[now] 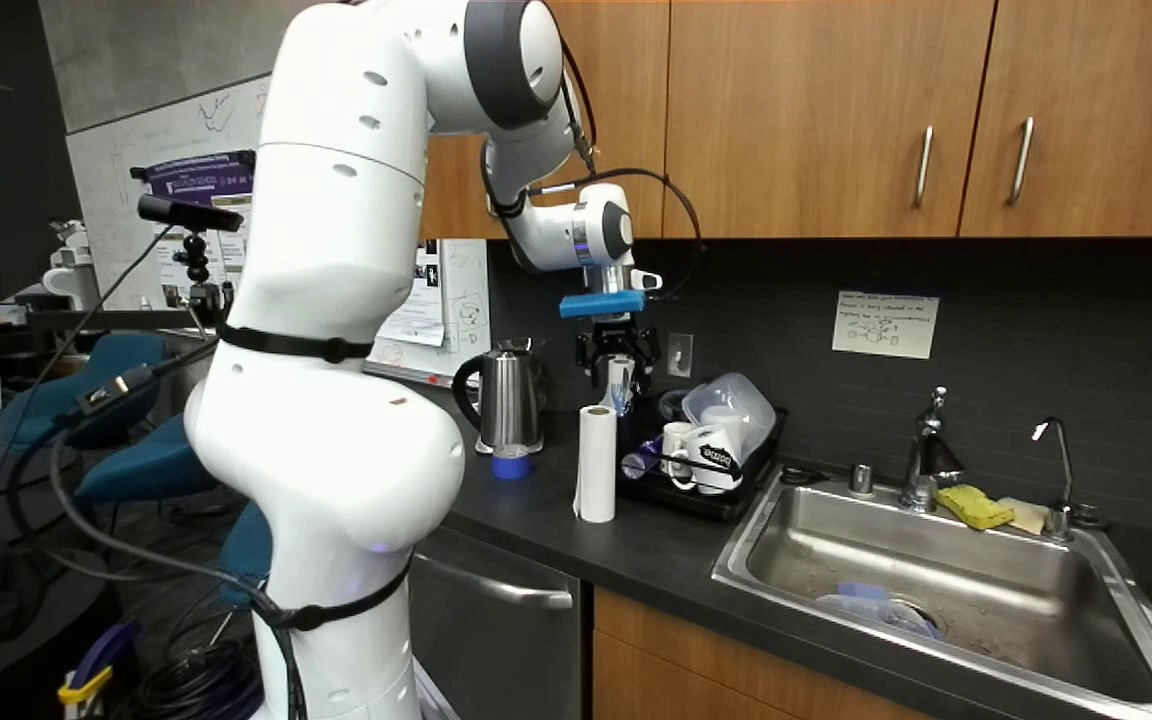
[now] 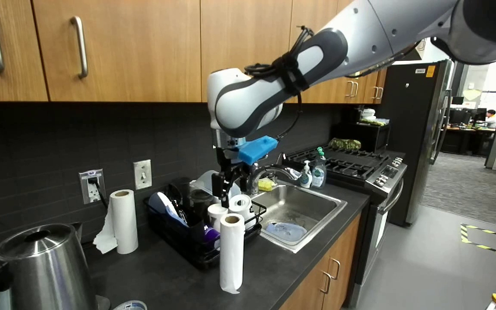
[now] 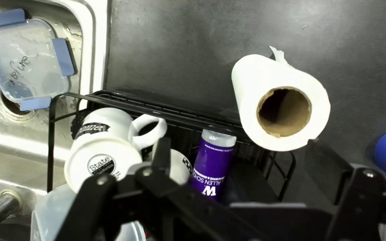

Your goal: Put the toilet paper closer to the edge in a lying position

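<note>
In the wrist view, widely parted fingers (image 3: pixel 327 169), with nothing held; near the tips (touching or not, impossible to say), toilet paper (image 3: pixel 263 80), upright on the countertop (image 3: pixel 166 43) beside the rack (image 3: pixel 166 113); probably light, soft, easy to dent; better to grip gently around the upper body, not by the loose sheet (image 3: pixel 279 55); base mostly covered from above; edge (image 1: pixel 696 612) outside this view.

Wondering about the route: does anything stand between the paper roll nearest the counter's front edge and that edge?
Nothing visible does: in both exterior views, only black countertop lies between that paper roll and the front edge.
</note>
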Robot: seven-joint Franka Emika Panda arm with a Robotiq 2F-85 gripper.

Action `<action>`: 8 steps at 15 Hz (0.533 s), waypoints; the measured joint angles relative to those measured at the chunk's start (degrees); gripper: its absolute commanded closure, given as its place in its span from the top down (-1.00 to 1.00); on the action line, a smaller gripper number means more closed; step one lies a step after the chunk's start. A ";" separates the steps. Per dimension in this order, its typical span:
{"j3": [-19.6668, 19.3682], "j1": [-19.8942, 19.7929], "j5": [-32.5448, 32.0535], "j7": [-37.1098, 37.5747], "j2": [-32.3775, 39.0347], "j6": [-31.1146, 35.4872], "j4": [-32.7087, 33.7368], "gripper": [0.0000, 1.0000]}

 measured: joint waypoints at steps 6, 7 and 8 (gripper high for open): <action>-2.12 -0.14 -0.15 0.85 0.81 -0.10 -0.11 1.00; -2.52 -0.16 -0.15 1.02 0.81 -0.13 -0.12 1.00; -2.85 -0.17 -0.15 1.24 0.81 -0.16 -0.13 1.00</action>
